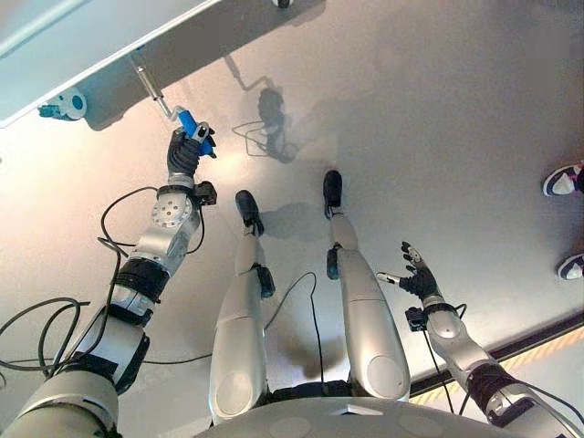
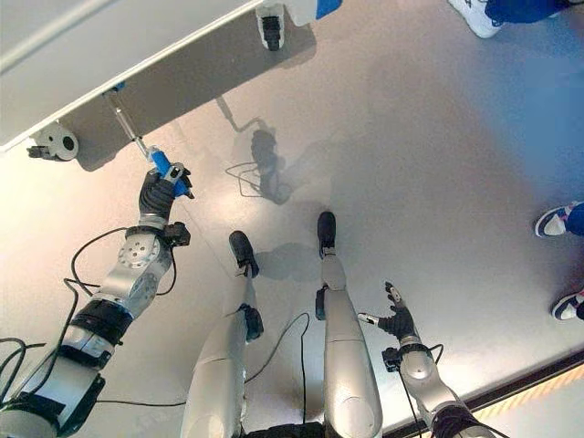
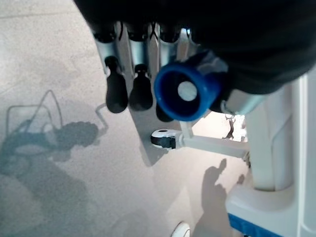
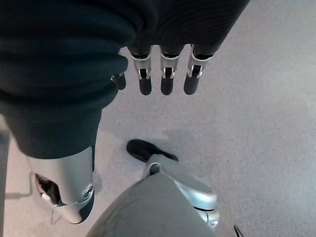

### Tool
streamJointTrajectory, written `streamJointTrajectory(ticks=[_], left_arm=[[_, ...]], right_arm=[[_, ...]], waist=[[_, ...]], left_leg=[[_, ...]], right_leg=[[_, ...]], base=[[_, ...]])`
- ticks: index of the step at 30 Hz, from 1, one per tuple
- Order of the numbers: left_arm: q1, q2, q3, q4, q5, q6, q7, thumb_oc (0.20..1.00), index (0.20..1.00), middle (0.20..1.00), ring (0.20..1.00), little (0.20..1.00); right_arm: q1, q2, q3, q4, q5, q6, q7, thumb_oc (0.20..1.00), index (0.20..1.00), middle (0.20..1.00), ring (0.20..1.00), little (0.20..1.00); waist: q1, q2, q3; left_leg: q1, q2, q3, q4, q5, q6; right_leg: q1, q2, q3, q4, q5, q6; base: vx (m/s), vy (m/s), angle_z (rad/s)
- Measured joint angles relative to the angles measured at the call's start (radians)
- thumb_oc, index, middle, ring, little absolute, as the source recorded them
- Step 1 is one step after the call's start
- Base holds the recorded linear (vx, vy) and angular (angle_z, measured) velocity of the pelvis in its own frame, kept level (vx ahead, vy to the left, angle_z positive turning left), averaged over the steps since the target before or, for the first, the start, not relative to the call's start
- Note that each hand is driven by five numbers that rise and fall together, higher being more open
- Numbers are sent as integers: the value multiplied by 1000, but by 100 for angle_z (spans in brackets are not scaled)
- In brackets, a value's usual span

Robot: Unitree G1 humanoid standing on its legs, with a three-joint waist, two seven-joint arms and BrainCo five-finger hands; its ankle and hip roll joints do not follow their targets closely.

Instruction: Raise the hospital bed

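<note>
Down by its side the right hand [image 1: 418,276] hangs loose over the grey floor [image 1: 429,137], fingers spread and empty, while farther out the left hand [image 1: 185,153] is curled round the blue crank handle [image 1: 192,125] jutting from under the hospital bed [image 1: 82,41].

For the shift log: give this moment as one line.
left robot hand: shut on blue crank handle under bed | right robot hand: open, idle, off to the side | crank rod: runs to bed frame
</note>
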Motion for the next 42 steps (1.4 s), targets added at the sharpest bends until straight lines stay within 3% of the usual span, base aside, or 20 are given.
streamJointTrajectory(ticks=[12,22,42], left_arm=[[101,11,134,-28,0,-21,1,200,200,200,200,200],[80,14,133,28,1,-22,-2,200,200,200,200,200],[-191,16,73,466,42,17,0,200,200,200,200,200]], right_arm=[[0,0,-27,3,-9,8,-11,1000,1000,1000,1000,1000],[0,0,-30,3,-8,8,-14,1000,1000,1000,1000,1000],[-1,-5,15,-15,11,0,-14,1000,1000,1000,1000,1000]], waist=[[28,1,0],[40,1,0],[-8,-9,-1]], left_leg=[[-9,-7,-63,0,3,2],[-24,-11,-104,1,6,3],[-120,-10,-104,1,12,4]], right_leg=[[25,-12,-58,3,-24,4],[37,-18,-93,3,-44,10],[-46,-13,-98,-2,-43,11]], base=[[11,20,13],[13,22,10],[6,8,1]])
